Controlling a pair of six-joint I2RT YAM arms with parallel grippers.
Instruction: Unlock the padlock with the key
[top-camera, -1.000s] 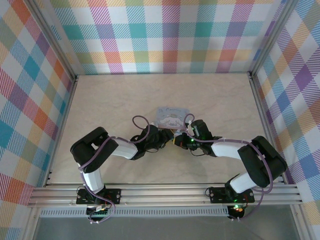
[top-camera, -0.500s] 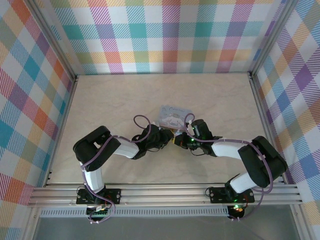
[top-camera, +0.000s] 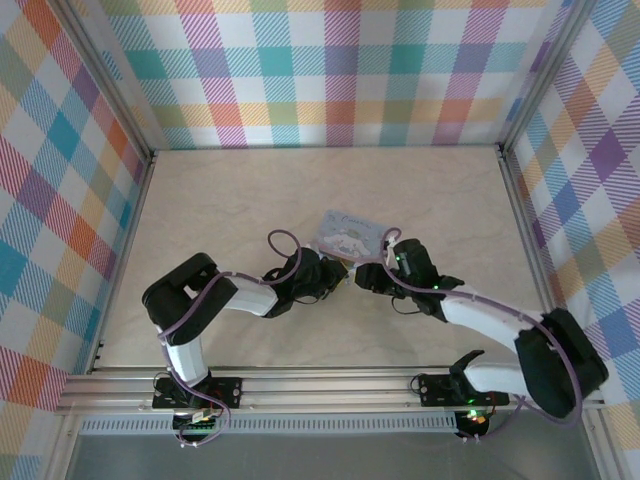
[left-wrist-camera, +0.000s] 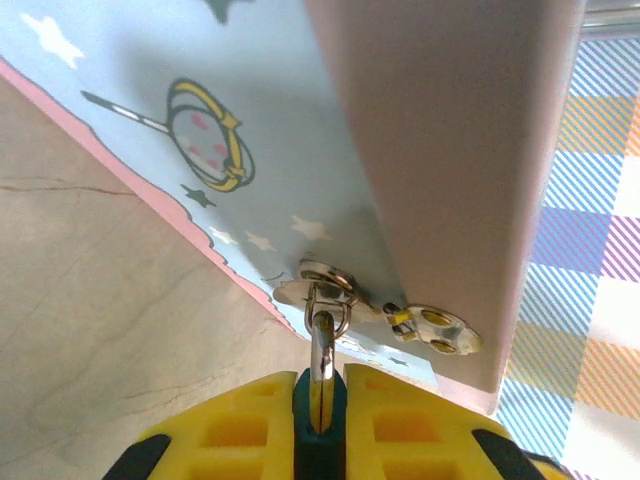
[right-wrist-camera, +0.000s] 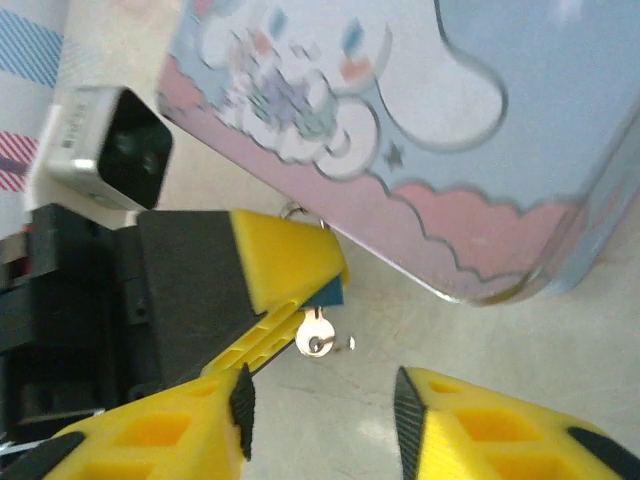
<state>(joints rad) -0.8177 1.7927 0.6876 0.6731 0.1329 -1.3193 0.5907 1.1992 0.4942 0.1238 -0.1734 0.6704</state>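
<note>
We are pinching the padlock (right-wrist-camera: 328, 293) at the shut tin (right-wrist-camera: 480, 150).
Our left end effector (left-wrist-camera: 320, 385) is clamping it; key (right-wrist-camera: 314, 335) dangling beneath, right end effector (right-wrist-camera: 320, 400) gaping empty nearby.

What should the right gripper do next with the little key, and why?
Probably ease the right gripper forward and shut it on the key. Its jaws are open and the key sits just ahead of them, ungripped, poking out by the padlock, which the left gripper pinches.
</note>
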